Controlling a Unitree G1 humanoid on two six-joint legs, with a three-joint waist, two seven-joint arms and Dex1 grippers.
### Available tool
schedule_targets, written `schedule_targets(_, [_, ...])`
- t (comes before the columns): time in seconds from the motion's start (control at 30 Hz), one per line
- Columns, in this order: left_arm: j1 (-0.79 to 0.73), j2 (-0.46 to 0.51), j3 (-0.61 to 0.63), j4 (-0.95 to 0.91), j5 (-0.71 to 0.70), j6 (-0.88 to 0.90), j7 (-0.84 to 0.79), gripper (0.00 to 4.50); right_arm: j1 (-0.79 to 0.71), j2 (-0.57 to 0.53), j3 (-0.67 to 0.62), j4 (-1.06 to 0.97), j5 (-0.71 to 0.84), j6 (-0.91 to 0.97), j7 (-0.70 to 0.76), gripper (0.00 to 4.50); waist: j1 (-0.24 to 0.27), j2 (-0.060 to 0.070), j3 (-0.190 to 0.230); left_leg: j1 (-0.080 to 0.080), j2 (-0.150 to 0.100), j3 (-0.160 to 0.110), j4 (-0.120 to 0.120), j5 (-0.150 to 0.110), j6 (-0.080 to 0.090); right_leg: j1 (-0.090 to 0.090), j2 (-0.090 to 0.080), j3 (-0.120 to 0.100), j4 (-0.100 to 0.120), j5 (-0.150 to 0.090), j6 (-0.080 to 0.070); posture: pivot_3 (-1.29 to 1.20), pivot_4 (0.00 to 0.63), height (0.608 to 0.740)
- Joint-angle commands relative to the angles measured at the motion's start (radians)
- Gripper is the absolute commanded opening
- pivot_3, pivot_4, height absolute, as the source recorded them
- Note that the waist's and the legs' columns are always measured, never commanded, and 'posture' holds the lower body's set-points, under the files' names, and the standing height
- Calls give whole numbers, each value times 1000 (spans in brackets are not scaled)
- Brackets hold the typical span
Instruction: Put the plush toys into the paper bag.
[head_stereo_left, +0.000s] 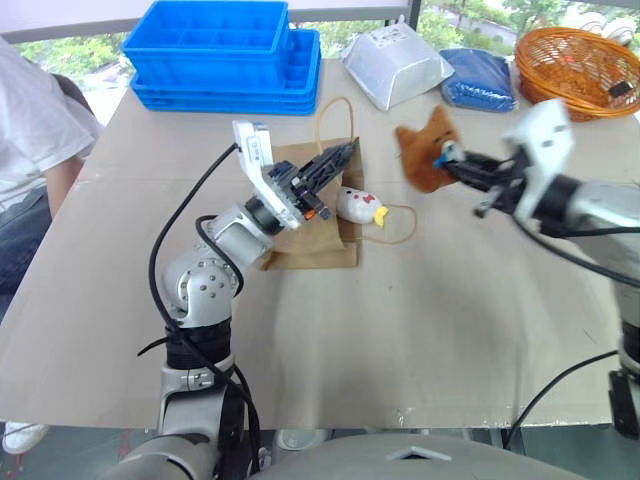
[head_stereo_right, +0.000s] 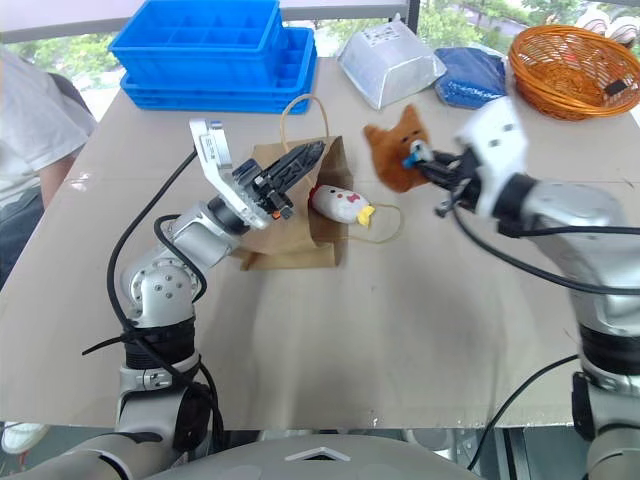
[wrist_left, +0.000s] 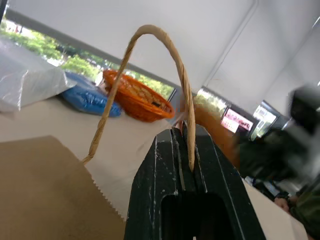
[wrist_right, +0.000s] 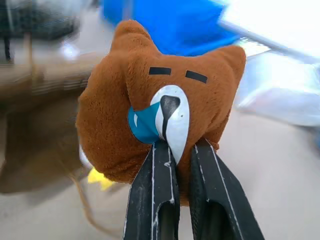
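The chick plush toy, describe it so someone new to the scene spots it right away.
Start at the brown paper bag lying mid-table. Partly inside its mouth lies the chick plush toy: white, egg-shaped, with yellow feet. The other toy, a brown bear head, is up in the right pincer.

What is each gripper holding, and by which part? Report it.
Left gripper: shut on one looped cord handle of the brown paper bag. Right gripper: shut on the brown plush bear head, at its snout.

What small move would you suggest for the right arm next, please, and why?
Probably carry the bear on toward the bag mouth. The right gripper is shut on the bear, held above the table, while the left gripper pinches a handle. The chick lies partly inside the bag.
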Motion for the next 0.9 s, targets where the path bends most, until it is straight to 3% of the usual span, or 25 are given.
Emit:
schedule_targets(0.03, [-19,-3,17,-37,-28,-10,6,0,-59,48,157,128,-110,-138,83,48,-1,0,0,-1,0,0,0,0,0,-1,-1,0,-1,0,0,0,150,740])
schedule_targets(0.2, [3,-2,-4,-67,-13,-13,10,0,-168,177,323,301,-197,-297,215,48,-8,0,0,-7,-1,0,0,0,0,-8,-2,0,0,0,0,0,150,740])
schedule_targets(0.5, [70,12,-7,-111,-16,-5,16,0,-298,393,401,567,-283,-512,349,48,-8,0,0,-7,-1,0,0,1,-1,-9,-3,-1,2,0,0,0,150,740])
schedule_targets(0.63, [110,31,-2,-119,-12,-10,-3,0,-286,407,417,604,-305,-616,430,1414,-8,0,0,-8,-2,-2,0,1,-2,-9,-4,-3,1,0,0,0,150,740])
schedule_targets(0.8, [137,64,15,-119,-13,-25,-43,0,-236,369,380,551,-342,-643,419,3779,-8,0,0,-8,-1,-2,0,1,-2,-9,-4,-3,2,0,0,0,150,740])
schedule_targets(0.9, [155,109,24,-114,10,-47,-93,0,-174,279,283,390,-303,-470,391,3980,-4,0,0,-8,-1,-3,0,1,-2,-9,-4,-3,2,0,0,0,150,740])
